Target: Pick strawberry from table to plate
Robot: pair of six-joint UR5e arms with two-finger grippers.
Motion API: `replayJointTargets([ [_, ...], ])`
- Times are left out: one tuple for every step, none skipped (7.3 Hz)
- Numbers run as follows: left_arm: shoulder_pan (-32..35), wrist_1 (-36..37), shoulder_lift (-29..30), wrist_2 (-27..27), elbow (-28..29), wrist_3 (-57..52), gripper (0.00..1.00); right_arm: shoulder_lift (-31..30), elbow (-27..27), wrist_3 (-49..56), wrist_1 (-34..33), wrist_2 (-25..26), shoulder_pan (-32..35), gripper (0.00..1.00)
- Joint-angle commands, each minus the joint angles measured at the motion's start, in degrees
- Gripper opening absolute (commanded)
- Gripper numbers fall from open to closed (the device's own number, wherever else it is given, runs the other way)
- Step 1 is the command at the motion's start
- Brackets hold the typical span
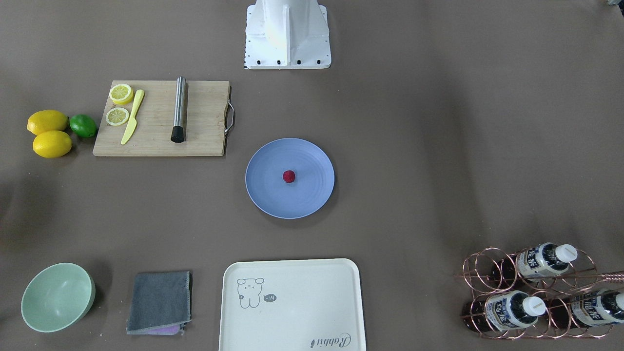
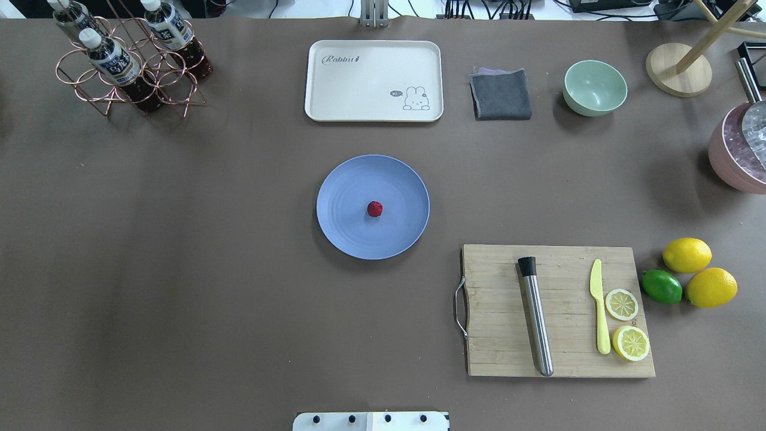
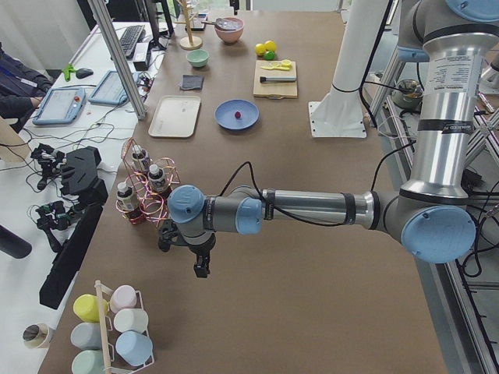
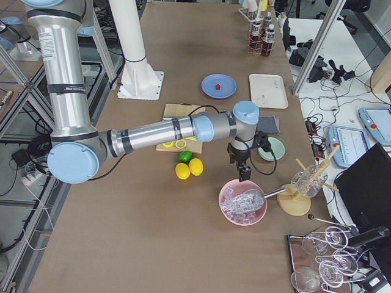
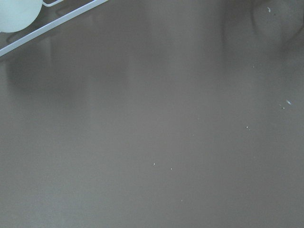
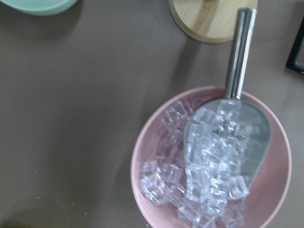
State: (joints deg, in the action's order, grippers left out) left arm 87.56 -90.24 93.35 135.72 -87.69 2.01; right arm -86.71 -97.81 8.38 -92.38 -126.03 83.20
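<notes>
The strawberry [image 2: 374,208] sits mid-plate [image 2: 347,233] on the table [image 2: 179,269]

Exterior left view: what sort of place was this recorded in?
Most likely a robotics lab staged as a drinks-prep bench. A robot arm reaches over a covered table, with tablets and loose cables beside it. Props include racked bottles and a bowl of ice.

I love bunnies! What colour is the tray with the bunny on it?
The tray is cream, with a grey bunny drawing; clearest in the overhead view.
</notes>
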Motion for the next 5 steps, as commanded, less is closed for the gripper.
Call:
replayJointTargets([
  [0.1, -0.1, -0.1, -0.1, 1.1, 0.1, 0.98, -6.9, 0.3, 3.0, 0.5, -0.6, 7.6, 1.0],
  [0.1, -0.1, 0.0, 0.0, 0.9, 0.1, 0.98, -7.4, 0.3, 2.4, 0.6, -0.1, 8.0, 1.0],
  [0.2, -0.1, 0.0, 0.0, 0.8, 0.2, 0.98, -6.9, 0.5, 2.3, 0.8, 0.0, 7.9, 1.0],
  [0.9, -0.1, 0.0, 0.0, 0.7, 0.1, 0.98, -6.7, 0.5, 2.3, 0.8, 0.0, 7.9, 1.0],
  [1.3, -0.5, -0.1, 0.0, 0.9, 0.2, 0.98, -6.8, 0.6, 1.9, 0.7, -0.8, 7.9, 1.0],
])
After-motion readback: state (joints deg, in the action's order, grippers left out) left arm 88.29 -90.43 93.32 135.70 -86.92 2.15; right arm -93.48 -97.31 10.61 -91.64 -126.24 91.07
